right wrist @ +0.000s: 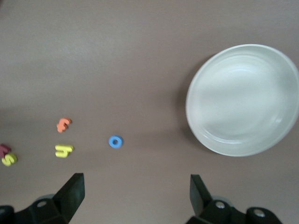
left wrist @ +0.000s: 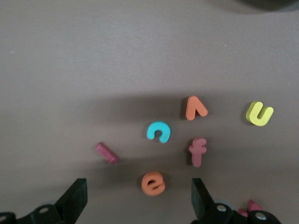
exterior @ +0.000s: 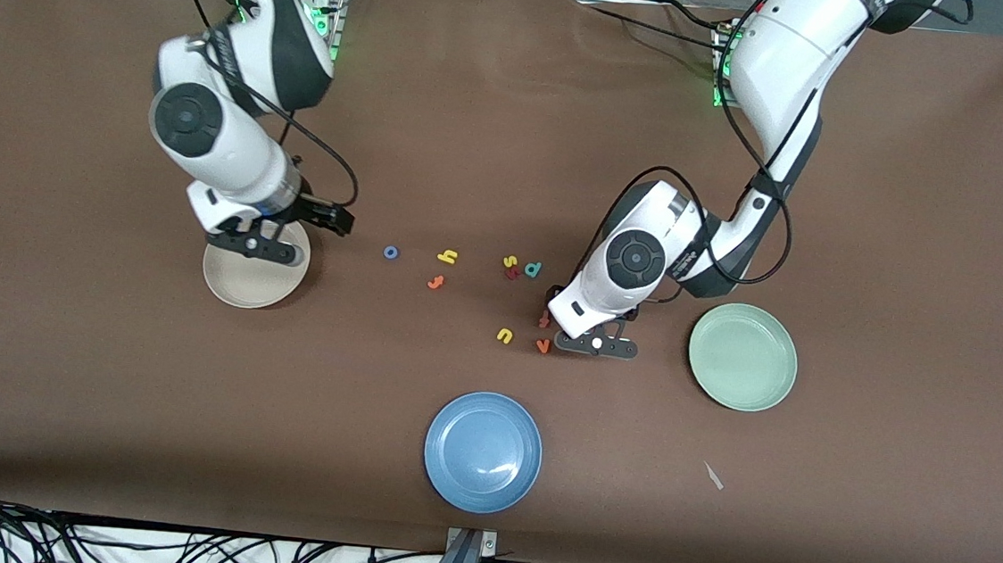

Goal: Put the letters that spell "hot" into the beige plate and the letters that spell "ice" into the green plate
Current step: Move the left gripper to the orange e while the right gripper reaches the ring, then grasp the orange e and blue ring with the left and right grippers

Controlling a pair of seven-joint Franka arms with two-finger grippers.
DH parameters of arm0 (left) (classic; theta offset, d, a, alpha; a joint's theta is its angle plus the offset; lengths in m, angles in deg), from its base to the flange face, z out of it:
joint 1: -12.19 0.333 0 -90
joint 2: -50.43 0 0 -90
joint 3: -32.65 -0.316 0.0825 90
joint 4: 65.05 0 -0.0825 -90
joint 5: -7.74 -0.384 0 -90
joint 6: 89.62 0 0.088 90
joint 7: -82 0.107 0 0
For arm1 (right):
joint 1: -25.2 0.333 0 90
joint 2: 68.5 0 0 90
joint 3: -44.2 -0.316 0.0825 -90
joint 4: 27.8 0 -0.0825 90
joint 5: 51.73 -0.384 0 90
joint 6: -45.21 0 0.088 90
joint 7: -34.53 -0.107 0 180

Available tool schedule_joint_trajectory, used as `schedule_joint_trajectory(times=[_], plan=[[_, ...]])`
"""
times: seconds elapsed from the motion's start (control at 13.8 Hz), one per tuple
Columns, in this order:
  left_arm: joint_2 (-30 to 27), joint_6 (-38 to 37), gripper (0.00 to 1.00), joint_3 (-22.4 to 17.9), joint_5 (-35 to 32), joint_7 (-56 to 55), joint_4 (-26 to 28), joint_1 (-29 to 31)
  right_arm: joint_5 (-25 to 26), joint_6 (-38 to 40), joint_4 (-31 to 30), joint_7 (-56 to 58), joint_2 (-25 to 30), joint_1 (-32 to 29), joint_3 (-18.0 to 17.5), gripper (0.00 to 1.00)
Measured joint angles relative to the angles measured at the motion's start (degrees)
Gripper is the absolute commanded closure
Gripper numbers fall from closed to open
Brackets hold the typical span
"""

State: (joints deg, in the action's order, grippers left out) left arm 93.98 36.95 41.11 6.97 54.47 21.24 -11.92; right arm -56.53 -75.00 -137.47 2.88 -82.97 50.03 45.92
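Right wrist view. Open jaws of the right gripper (right wrist: 135,198) above the brown table (right wrist: 117,60); blue "o" (right wrist: 116,141) between them, yellow "h" (right wrist: 63,150) and orange "t" (right wrist: 63,124) off one jaw, beige plate (right wrist: 243,100) off the other.

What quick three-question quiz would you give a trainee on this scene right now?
1. True or false: the beige plate already holds a letter.
2. Pick one. The left hand is: A, open above the teal "c" and orange "e"; B, shut on the teal "c"; C, inside the beige plate.
3. Which plate lies nearest the front camera?
Key: 1 false, it is empty; 2 A; 3 the blue plate.
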Motion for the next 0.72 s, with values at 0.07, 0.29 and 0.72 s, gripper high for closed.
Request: schedule_joint_trajectory(times=[0.07,0.29,0.72], plan=[[0.87,0.75,0.26,0.00,0.00,-0.03,-0.01,-0.41,0.00,-2.81,-0.91,-1.45,-1.03,0.91,-0.09,0.00],[2.02,0.91,0.35,0.00,0.00,-0.81,0.10,-1.08,-0.02,-11.36,-4.86,-4.98,-3.01,1.84,-1.47,0.00],[2.09,0.65,0.49,-0.05,0.00,-6.27,1.09,-1.73,-0.05,-31.37,-15.18,-9.79,-7.06,1.95,-5.23,0.00]])
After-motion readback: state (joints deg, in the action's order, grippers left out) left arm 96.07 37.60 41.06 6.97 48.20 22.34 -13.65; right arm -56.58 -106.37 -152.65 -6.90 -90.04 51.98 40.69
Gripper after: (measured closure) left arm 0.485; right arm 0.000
